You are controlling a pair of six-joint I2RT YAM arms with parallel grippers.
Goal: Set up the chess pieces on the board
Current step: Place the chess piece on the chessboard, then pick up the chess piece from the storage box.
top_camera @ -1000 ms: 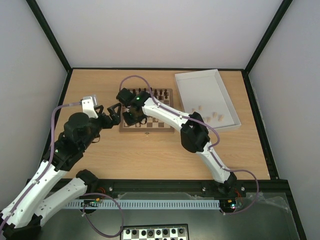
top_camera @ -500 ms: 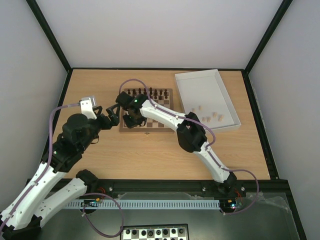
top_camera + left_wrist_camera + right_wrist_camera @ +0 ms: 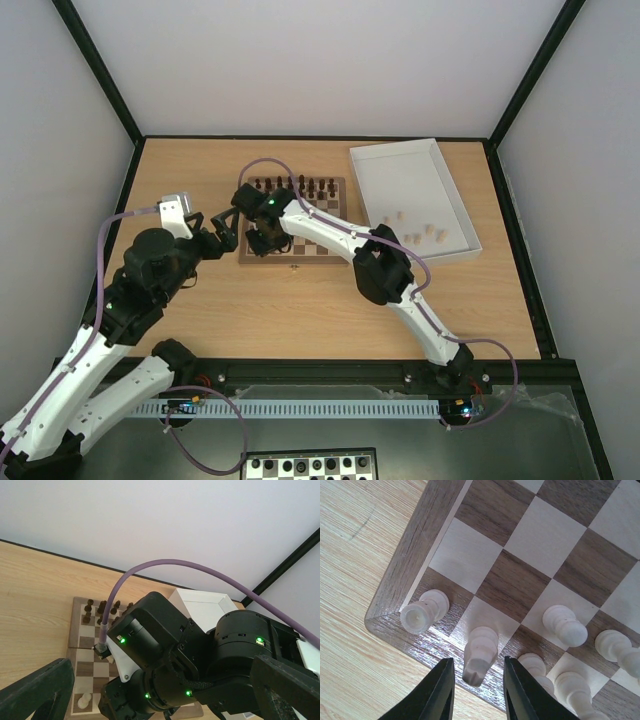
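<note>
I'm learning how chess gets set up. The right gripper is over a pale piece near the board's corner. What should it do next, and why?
Probably rise straight up. The right gripper looks slightly open around the pale piece, which sits on its square beside the corner piece. Neighbours stand close, so moving sideways might knock them. More pieces wait in the tray.

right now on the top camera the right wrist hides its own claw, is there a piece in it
observer: a cream piece stands between the right claw fingers with a gap on each side, so it is not gripped
operator: which square
observer: the light square beside the corner of the board; a second cream piece stands on the dark corner square
operator: and the left claw
observer: the left claw is wide open with nothing in it, facing the right arm
</note>
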